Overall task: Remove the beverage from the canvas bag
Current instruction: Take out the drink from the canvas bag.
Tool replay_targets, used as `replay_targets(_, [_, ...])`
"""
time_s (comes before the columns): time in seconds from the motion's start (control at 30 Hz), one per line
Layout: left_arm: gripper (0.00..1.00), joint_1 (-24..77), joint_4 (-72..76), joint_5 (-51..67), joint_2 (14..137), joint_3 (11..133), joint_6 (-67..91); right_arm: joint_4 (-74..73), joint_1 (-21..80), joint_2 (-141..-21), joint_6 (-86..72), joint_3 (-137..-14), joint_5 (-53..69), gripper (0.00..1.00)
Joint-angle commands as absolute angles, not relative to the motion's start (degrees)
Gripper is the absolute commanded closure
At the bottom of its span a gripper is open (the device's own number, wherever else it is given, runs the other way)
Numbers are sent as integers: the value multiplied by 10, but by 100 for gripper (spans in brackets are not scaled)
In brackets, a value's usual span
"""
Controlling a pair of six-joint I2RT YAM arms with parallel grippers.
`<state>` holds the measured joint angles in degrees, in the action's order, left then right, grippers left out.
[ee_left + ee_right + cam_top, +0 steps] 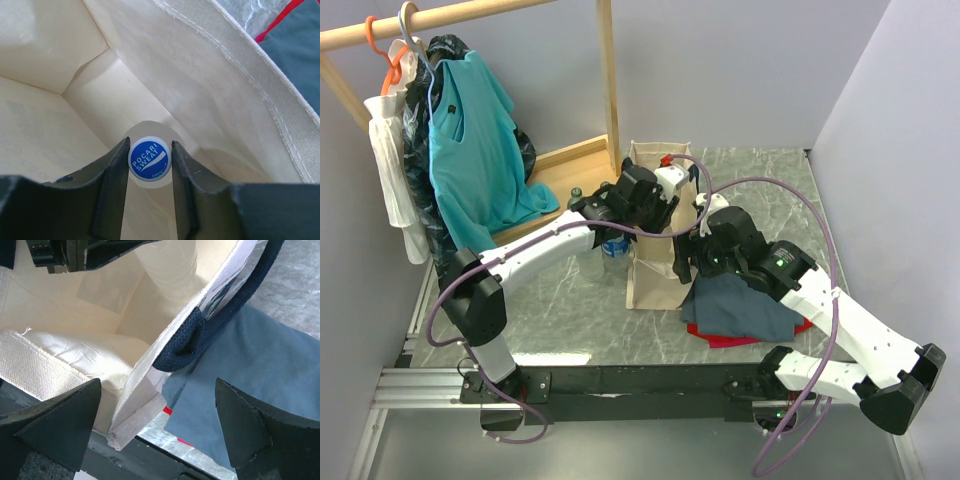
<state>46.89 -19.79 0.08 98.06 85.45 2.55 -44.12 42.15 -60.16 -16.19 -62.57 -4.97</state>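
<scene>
The beige canvas bag [653, 268] stands upright mid-table with its top open. My left gripper [663, 203] reaches down into it. In the left wrist view its fingers [112, 185] flank the blue "Pocari Sweat" cap of the beverage bottle [149, 158] and press on both sides of it. The bottle stands in the bag, its whitish body showing in the right wrist view [166, 262]. My right gripper [692, 245] is open at the bag's right side. It straddles the bag's rim [150, 385], beside a dark navy handle [185, 342].
A folded grey-blue cloth [745, 305] lies on something red [720, 338] right of the bag. A clear bottle with a blue label [613, 245] stands left of the bag. A wooden clothes rack with a teal shirt [470, 150] fills the back left.
</scene>
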Motion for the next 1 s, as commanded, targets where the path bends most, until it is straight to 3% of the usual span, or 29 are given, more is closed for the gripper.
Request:
replay_targets(0.0, [65, 470, -181, 2, 943, 838, 24, -446, 427, -605, -153, -635, -61, 0])
replay_targets(0.07, [71, 469, -189, 2, 947, 844, 24, -446, 428, -606, -151, -636, -62, 0])
replay_targets(0.2, [98, 470, -185, -13, 948, 845, 28, -445, 428, -609, -150, -636, -62, 0])
replay_targets(0.97, [99, 469, -161, -30, 891, 910, 36, -392, 431, -537, -156, -656, -162, 0])
